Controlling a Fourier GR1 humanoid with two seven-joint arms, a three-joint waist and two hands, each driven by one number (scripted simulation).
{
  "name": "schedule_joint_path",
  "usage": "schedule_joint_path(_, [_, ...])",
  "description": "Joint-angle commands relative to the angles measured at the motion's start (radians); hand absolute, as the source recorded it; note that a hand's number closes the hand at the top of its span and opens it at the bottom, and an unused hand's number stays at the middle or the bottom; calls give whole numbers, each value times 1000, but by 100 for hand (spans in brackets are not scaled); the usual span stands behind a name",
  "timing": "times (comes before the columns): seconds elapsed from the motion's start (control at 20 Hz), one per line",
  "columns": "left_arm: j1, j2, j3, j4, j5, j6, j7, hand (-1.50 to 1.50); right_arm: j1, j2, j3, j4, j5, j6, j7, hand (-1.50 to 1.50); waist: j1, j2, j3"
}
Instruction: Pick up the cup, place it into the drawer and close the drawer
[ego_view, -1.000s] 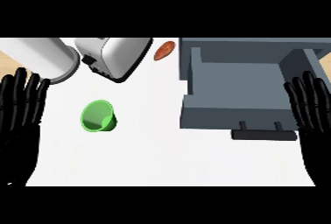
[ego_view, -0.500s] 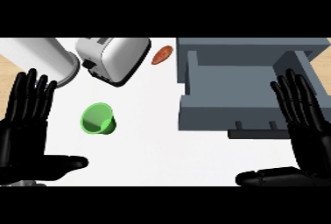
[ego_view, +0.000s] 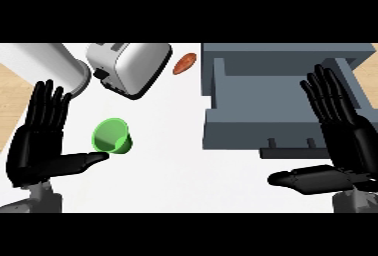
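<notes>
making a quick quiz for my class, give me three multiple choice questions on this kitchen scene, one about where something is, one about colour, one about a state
1. Where does the cup lie?
A. inside the drawer
B. on the white counter, left of the drawer
C. on top of the toaster

2. What colour is the cup?
A. green
B. red
C. blue

3. What state is the drawer in?
A. pulled open, nothing seen in it
B. shut
C. open with the cup in it

Answers:
1. B: the cup rests on the counter by the thumb of the left hand, below the toaster.
2. A: it is plainly green.
3. A: its inside shows and looks bare. The right hand is over its right side with fingers straight.
</notes>
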Motion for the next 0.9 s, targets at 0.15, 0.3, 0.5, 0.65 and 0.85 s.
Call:
schedule_joint_path(0.15, [-2,12,35,227,-13,-28,-120,-150,-68,16,-5,96,16,16,-45,-150,1,0,0])
schedule_joint_path(0.3, [-8,3,31,322,-44,-16,-186,-150,-23,-14,-43,27,-7,41,-16,-150,-3,-1,0])
schedule_joint_path(0.5, [-47,59,92,470,-32,-44,-258,-150,-156,-59,-105,66,-55,49,69,-150,-1,0,0])
schedule_joint_path(0.65, [-70,65,112,625,-42,-52,-349,-150,-74,-16,-43,-63,-13,16,103,-150,-7,-1,-1])
schedule_joint_path(0.85, [-82,39,97,768,-67,-47,-477,-150,-97,-40,-92,19,-45,62,58,-150,-4,-1,0])
